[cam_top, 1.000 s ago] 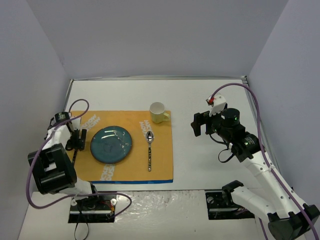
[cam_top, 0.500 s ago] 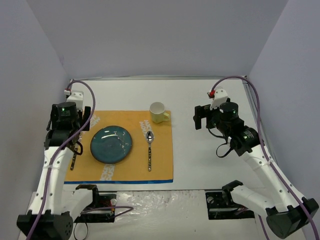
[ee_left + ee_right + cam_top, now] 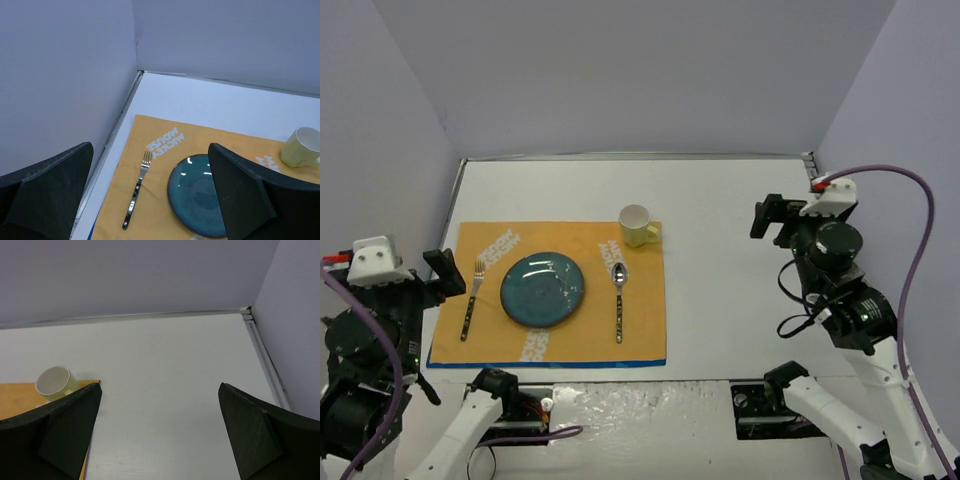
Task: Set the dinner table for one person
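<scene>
On the dinner table [image 3: 225, 102], the placemat [image 3: 200, 140] reads "MICKEY MOUSE"

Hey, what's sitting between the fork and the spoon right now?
The plate lies between the fork and the spoon, touching neither; the top view shows it clearly.

Claw [image 3: 150, 150] spread wide; fork [image 3: 137, 192] on orange placemat [image 3: 160, 165], beside teal plate [image 3: 200, 195]; yellow mug [image 3: 302, 147] far right.
</scene>
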### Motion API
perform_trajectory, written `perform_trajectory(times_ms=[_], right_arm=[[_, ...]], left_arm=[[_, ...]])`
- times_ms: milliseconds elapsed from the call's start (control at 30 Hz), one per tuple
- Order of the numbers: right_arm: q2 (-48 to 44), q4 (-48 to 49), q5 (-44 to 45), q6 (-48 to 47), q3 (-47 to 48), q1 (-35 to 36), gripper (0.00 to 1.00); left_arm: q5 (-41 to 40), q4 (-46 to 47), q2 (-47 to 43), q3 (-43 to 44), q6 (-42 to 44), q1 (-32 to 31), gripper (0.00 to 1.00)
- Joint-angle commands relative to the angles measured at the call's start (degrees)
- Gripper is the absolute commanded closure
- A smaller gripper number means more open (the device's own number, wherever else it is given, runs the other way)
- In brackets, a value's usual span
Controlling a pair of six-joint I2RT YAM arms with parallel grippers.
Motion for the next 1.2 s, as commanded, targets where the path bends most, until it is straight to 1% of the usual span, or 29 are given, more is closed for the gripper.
perform_trajectory(times_ms=[0, 100, 167, 267, 533, 667, 1167], right_arm=[[-6.70, 1.69, 6.12, -0.59, 1.46, -0.26, 0.00], [-11.23, 1.40, 5.39, -1.44, -0.19, -0.26, 0.00], [-14.65, 1.10, 6.63, 0.11, -1.10, -0.26, 0.00], [-17.31, 0.67, 7.53, 0.85, -3.00, -0.25, 0.00], [-18.97, -0.56, 12.41, 2.40, -7.69, -0.17, 0.00], [-17.32, -0.46, 11.03, 2.49, -8.61, -0.25, 0.00], [-15.19, -0.19, 8.09, 1.79, -7.12, -0.17, 0.00]], left_arm=[[-1.64, -6.79, -2.74, 1.95, -0.69, -1.25, 0.03], [-1.50, -10.76, -6.14, 2.43, -1.22, -3.02, 0.03], [-1.57, -14.23, -7.87, 2.47, -2.02, -3.17, 0.03], [-1.33, -17.89, -10.34, 2.54, -3.14, -3.17, 0.03], [-4.11, -25.88, -13.43, 2.75, -8.00, -3.26, 0.03], [-5.16, -26.45, -15.65, 2.80, -8.99, -3.26, 0.03], [-7.20, -26.90, -15.58, 2.80, -10.22, -3.26, 0.03]])
